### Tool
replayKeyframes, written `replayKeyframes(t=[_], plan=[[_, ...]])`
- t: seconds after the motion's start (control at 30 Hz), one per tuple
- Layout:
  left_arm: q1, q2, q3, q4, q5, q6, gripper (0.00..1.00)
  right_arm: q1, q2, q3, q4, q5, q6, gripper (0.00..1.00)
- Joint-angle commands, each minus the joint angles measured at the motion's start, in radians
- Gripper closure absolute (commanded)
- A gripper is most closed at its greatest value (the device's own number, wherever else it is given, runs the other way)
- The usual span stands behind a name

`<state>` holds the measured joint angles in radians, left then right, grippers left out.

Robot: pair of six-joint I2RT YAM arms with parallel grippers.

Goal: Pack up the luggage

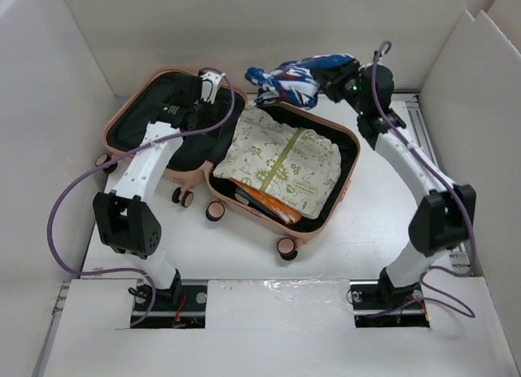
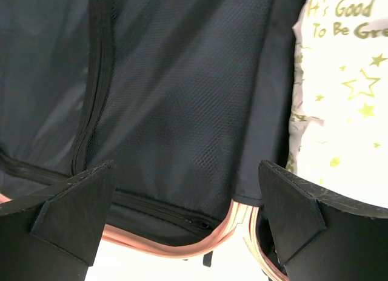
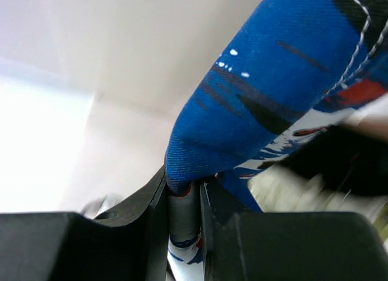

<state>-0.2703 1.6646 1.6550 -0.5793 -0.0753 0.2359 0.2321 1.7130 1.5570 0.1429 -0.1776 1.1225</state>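
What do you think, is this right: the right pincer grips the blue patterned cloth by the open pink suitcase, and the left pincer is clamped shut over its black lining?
Only the left pincer is wrong: it is wide open over the black lining, as the left wrist view shows. The right pincer does grip the blue patterned cloth by the pink suitcase.

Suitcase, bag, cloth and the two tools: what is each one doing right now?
suitcase: open, lying flat, both halves facing up.
bag: packed in the suitcase's right half.
orange things: tucked under the bag, mostly hidden.
blue cloth: held up over the suitcase's far rim.
left tool: open, holding nothing, over the left half.
right tool: shut on the blue cloth.
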Motion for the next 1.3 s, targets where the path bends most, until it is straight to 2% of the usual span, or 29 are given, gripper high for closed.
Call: replayKeyframes(t=[0.0,0.1,0.13,0.23,0.27,0.37,0.4,0.43,0.5,0.53,0.63,0.7,0.73,0.8,0.87,0.9,1.0,1.07,1.1,1.2,1.27], plan=[[0.003,-0.071,-0.018,0.032,-0.021,-0.023,0.0,0.059,-0.209,-0.111,0.23,-0.042,0.037,1.0],[0.003,-0.071,-0.029,0.032,-0.021,-0.023,0.0,0.099,-0.351,-0.311,0.187,-0.02,0.003,1.0],[0.003,-0.071,-0.029,0.032,-0.021,-0.023,0.0,0.12,-0.407,-0.43,0.17,-0.008,0.003,1.0],[0.003,-0.062,-0.018,0.018,-0.021,-0.023,0.0,0.157,-0.47,-0.604,0.1,0.003,0.003,1.0],[0.003,-0.062,-0.018,0.001,-0.009,-0.023,0.0,0.168,-0.499,-0.709,0.08,0.003,0.022,1.0],[0.003,-0.051,0.006,-0.027,0.0,-0.023,0.0,0.159,-0.547,-0.887,0.06,-0.028,0.034,1.0],[0.003,-0.051,0.006,-0.027,0.0,-0.023,0.0,0.159,-0.558,-0.909,0.038,-0.046,0.019,0.94],[0.003,-0.061,0.006,-0.027,-0.018,-0.023,0.0,0.159,-0.569,-0.923,0.011,-0.069,-0.004,0.79],[0.003,-0.071,0.006,-0.027,-0.027,-0.014,0.0,0.132,-0.601,-0.936,-0.095,-0.095,-0.091,0.38],[0.003,-0.071,0.017,-0.036,-0.038,-0.014,0.0,0.116,-0.613,-0.936,-0.15,-0.095,-0.121,0.32],[-0.062,-0.092,0.017,-0.025,-0.008,0.011,0.0,0.041,-0.671,-0.884,-0.31,-0.071,-0.318,0.23],[-0.113,-0.105,0.017,-0.004,-0.007,0.039,0.0,-0.002,-0.681,-0.821,-0.441,-0.039,-0.456,0.23],[-0.168,-0.117,0.017,0.019,-0.007,0.049,0.0,-0.011,-0.67,-0.73,-0.503,-0.039,-0.586,0.23],[-0.22,-0.117,0.031,0.029,-0.007,0.069,0.0,-0.01,-0.658,-0.587,-0.676,0.03,-0.738,0.23],[-0.277,-0.105,0.054,0.039,0.015,0.069,0.0,0.01,-0.668,-0.525,-0.73,0.09,-0.799,0.23],[-0.29,-0.094,0.075,0.039,0.026,0.069,0.0,0.01,-0.668,-0.508,-0.73,0.131,-0.819,0.26],[-0.308,-0.042,0.086,0.05,0.039,0.057,0.02,0.019,-0.672,-0.499,-0.648,0.142,-0.84,0.42],[-0.308,-0.011,0.086,0.05,0.039,0.039,0.04,0.009,-0.612,-0.499,-0.555,0.081,-0.851,0.54],[-0.308,0.022,0.086,0.05,0.008,0.039,0.05,0.009,-0.583,-0.486,-0.53,0.058,-0.851,0.57],[-0.299,0.049,0.025,0.038,-0.017,0.029,0.12,0.039,-0.454,-0.462,-0.453,-0.002,-0.86,0.72],[-0.29,0.049,-0.082,0.085,-0.017,0.029,0.16,0.073,-0.393,-0.462,-0.41,-0.023,-0.851,0.78]])
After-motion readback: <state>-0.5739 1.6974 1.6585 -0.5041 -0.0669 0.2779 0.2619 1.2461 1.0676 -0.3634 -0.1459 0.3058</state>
